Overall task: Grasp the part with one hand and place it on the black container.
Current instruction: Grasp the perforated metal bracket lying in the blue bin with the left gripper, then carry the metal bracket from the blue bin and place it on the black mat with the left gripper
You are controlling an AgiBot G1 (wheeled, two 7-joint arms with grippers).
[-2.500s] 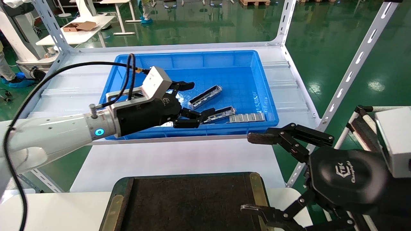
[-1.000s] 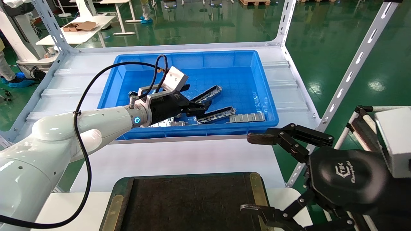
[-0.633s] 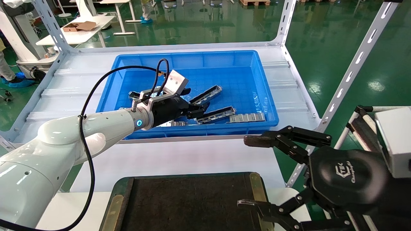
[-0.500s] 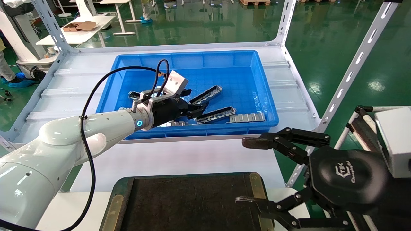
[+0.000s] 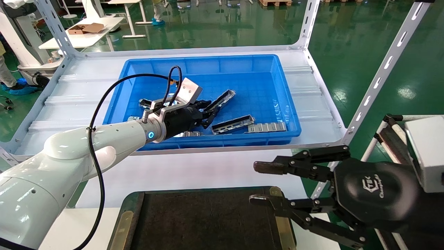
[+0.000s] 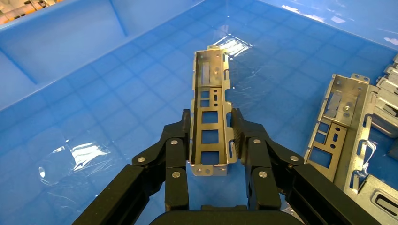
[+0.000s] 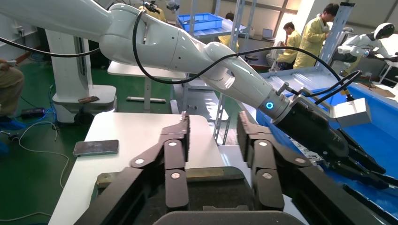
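- Green shop floor behind; blue bin [image 5: 284, 104] sits mid-frame on my counter [image 5: 194, 170].
- Left gripper [image 6: 210, 146] clamps the part [image 6: 210, 117] near one end.
- Part looks stiff, light, slick; I'd grip mid-length.
- Right gripper [image 5: 263, 184] open, lower right.

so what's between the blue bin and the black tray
Head view: mostly bare white tabletop between the blue bin and black tray.

Your robot has glossy white arms, a blue-lit ring at the left wrist, a looping black cable, and black claw grippers [image 5: 208, 113] with visible screws and an embossed logo.
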